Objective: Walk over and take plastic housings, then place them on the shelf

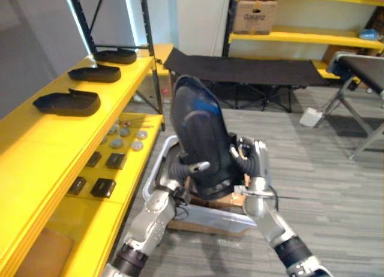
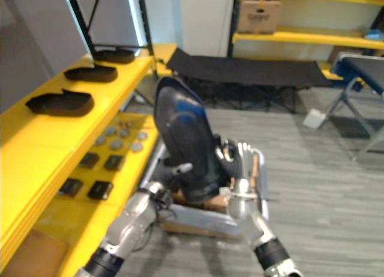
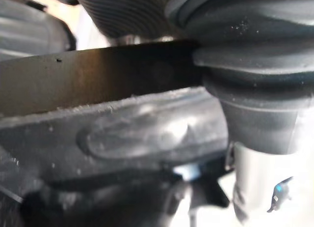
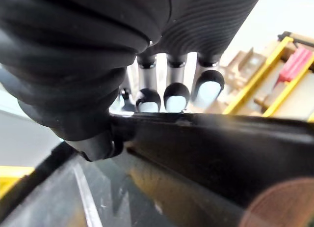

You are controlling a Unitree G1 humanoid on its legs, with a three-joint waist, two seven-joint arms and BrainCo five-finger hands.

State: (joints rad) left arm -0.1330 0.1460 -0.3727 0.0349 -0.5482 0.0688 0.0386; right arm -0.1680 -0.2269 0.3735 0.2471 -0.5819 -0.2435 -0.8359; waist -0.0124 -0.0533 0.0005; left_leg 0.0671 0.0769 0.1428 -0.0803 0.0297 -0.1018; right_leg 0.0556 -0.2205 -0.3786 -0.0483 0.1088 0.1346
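Fingers (image 4: 175, 97) of the right hand (image 1: 251, 160) hook over one edge of the held housing (image 1: 198, 130), dark tips on one face and thumb on the other, so we log it as grasping. The left hand (image 1: 179, 170) takes the housing's lower left side with its thumb (image 1: 201, 166) laid across the front. Its other fingers are hidden behind, but we read that as a grip too. The housing stands upright between both hands, raised over a white-rimmed bin (image 1: 153, 169). To the left we see the yellow shelf (image 1: 36, 145). On its top board lie three more black housings in a row, apart from each other: near housing (image 1: 67, 102), middle housing (image 1: 95, 73), far housing (image 1: 117, 55). The lower board carries grey discs (image 1: 125, 133) and small black boxes (image 1: 103, 187). Further back we note a black cot (image 1: 240, 70) and a cardboard box (image 1: 255, 16) on a far shelf (image 1: 288, 34).
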